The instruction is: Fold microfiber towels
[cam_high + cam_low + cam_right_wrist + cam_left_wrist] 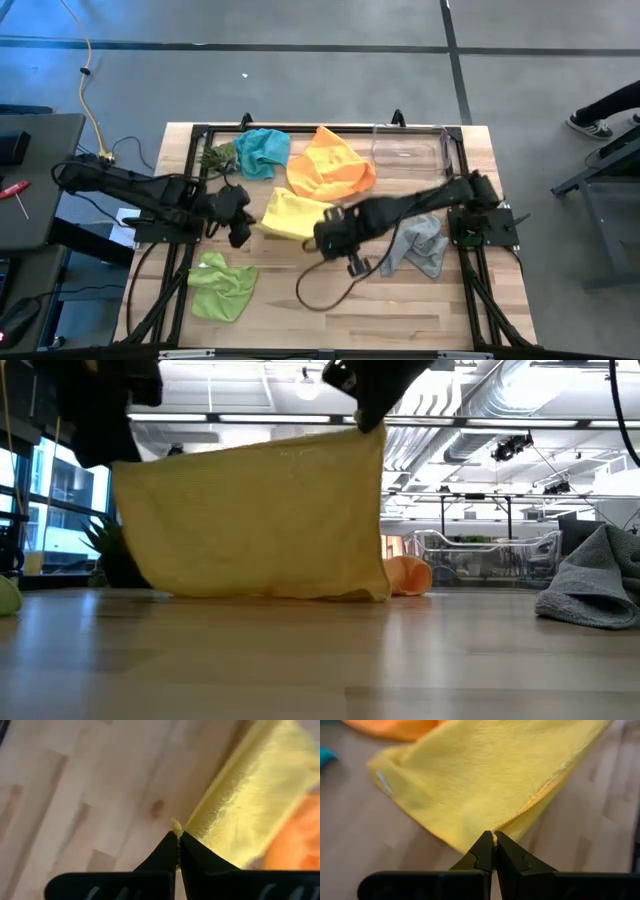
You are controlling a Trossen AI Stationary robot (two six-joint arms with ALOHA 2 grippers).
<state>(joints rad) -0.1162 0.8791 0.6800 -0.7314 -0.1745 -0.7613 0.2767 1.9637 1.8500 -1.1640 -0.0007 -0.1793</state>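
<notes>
At table centre, one soft yellow microfiber towel (290,214) hangs stretched, lower edge on the pale wooden plank tabletop (420,300). Left gripper (493,840) and right gripper (178,836) each pinch one corner. Four more fleecy towels lie crumpled: orange (333,165), teal (262,151), lime (222,286), grey (420,243).

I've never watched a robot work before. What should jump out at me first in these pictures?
Your eye lands on the soft yellow microfiber towel, stretched like a banner above the middle of the wooden table. The left pincer and the right pincer each pinch one upper corner, shut tight. Around it lie crumpled cloths: an orange towel and a teal towel at the far side, a grey towel to the right, a lime green towel near the front left.
</notes>
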